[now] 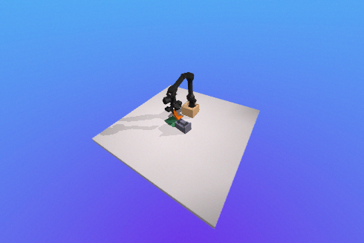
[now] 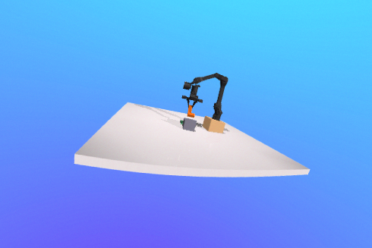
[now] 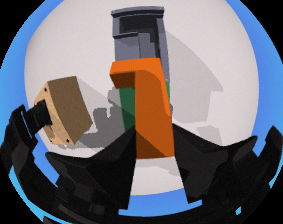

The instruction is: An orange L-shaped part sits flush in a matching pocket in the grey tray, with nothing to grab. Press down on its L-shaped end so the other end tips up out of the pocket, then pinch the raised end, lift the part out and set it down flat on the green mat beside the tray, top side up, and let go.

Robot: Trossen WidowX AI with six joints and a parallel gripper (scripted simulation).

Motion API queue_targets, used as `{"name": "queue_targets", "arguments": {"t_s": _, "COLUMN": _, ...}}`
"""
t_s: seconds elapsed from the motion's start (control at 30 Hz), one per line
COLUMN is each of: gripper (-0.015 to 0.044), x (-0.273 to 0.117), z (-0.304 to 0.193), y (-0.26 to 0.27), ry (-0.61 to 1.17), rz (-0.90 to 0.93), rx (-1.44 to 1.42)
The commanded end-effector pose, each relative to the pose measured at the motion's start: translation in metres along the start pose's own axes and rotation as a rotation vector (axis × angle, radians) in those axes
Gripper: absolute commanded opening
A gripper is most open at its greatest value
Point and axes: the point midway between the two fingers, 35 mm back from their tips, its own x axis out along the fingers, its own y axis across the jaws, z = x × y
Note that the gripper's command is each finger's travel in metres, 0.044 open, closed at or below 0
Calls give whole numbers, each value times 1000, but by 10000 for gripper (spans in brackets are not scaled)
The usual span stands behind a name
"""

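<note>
Hand (image 3: 152, 156) clamped on orange part (image 3: 150, 106) | above grey tray (image 3: 139, 32)

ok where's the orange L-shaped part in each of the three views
Top: orange L-shaped part just left of centre, hanging from the gripper, above the green mat.
Exterior: at centre, above the grey tray.
Wrist: centre, between the dark fingers.
Shared landmark: the tan base block.

Bright, soft shadows, fisheye wrist cam
</note>
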Motion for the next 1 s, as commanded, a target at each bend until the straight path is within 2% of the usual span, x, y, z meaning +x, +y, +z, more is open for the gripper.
{"name": "queue_targets", "arguments": {"t_s": 0.0, "gripper": 0, "x": -2, "z": -19, "y": 2, "ry": 4, "rz": -10, "rx": -3}}
{"name": "queue_targets", "arguments": {"t_s": 0.4, "gripper": 0, "x": -2, "z": -67, "y": 8, "ry": 8, "rz": -9, "rx": -3}}
{"name": "queue_targets", "arguments": {"t_s": 0.97, "gripper": 0, "x": 16, "z": -68, "y": 8, "ry": 8, "rz": -9, "rx": -3}}
